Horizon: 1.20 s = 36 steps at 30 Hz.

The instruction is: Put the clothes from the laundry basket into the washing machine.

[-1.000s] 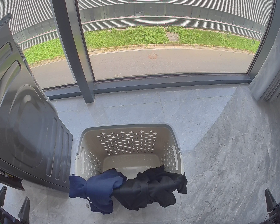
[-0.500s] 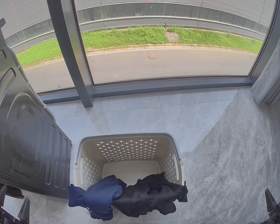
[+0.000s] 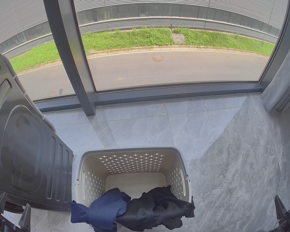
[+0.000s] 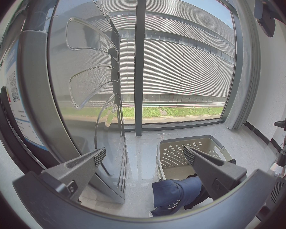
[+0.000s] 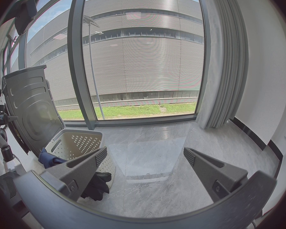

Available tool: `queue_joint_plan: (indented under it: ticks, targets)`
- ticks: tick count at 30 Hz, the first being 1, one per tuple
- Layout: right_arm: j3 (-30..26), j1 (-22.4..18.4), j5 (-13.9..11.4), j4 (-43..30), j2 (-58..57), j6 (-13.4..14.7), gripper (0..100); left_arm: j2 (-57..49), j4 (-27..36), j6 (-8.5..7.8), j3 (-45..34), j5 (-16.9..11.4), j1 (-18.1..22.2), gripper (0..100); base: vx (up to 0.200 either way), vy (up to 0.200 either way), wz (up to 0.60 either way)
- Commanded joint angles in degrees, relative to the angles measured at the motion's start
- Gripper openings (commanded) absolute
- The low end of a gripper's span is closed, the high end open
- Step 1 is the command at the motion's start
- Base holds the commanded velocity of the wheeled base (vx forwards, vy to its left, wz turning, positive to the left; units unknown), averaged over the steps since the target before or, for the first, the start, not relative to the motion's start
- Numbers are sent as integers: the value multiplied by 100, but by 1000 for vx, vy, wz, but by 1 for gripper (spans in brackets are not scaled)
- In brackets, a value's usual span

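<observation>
**Nothing loaded yet**

The navy garment (image 3: 103,210) and black garment (image 3: 154,207) hang over the near rim of the laundry basket (image 3: 132,160), beside the washing machine's side panel. The left tool (image 4: 143,151) and right tool (image 5: 144,151) both gape wide, empty. All the loading is left to do.

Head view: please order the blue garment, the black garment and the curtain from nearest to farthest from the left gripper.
1. Blue garment, over the near rim of the laundry basket, on the side of the left gripper.
2. Black garment, beside it, further right.
3. Curtain, at the far right edge.
</observation>
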State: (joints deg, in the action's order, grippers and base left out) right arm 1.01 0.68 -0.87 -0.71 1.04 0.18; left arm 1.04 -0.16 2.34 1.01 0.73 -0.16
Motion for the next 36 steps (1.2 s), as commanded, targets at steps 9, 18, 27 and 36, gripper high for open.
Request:
queue_joint_plan:
  ticks: [9,18,27,36]
  targets:
    - [-66,2,-1,0,-104,-1,100,-95,-2,3,-101,6,-2,100,111,0,0]
    - [-66,2,-1,0,-104,-1,100,-95,-2,3,-101,6,-2,100,133,0,0]
    - [-66,2,-1,0,-104,-1,100,-95,-2,3,-101,6,-2,100,22,0,0]
    - [-66,2,-1,0,-104,-1,100,-95,-2,3,-101,6,-2,100,111,0,0]
